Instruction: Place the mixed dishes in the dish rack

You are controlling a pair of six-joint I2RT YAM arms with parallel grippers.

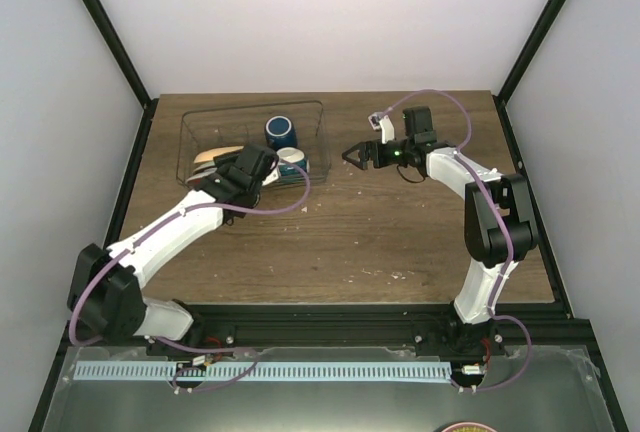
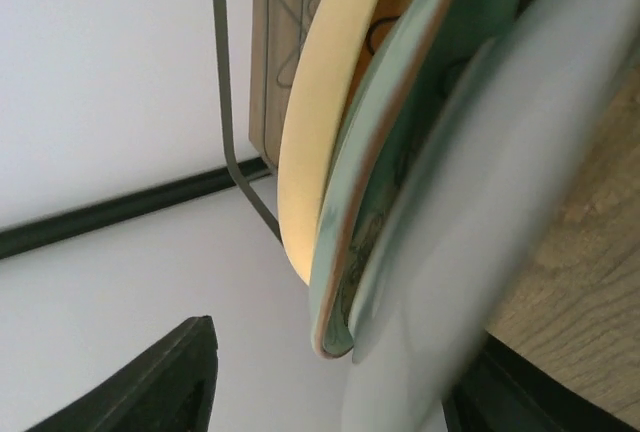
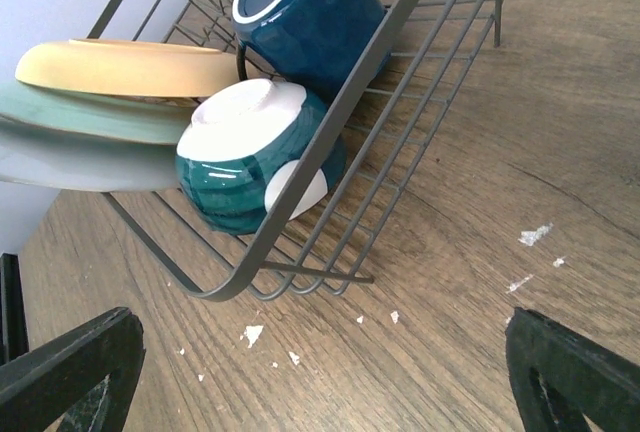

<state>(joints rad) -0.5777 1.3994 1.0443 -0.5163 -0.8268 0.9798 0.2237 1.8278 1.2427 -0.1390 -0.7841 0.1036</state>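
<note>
Both released: left gripper (image 2: pixel 330 382) straddles a pale plate (image 2: pixel 480 182), right gripper (image 3: pixel 320 352) faces the dish rack (image 3: pixel 338 112).

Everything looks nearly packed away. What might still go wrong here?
1. The plates lean against each other in the rack, and the left gripper is right at them. Pulling away carelessly might drag or tip them.
2. The bowl sits tilted against the rack's side wire beside the mug. The open right gripper hangs just outside, so a bump might jolt them.
</note>
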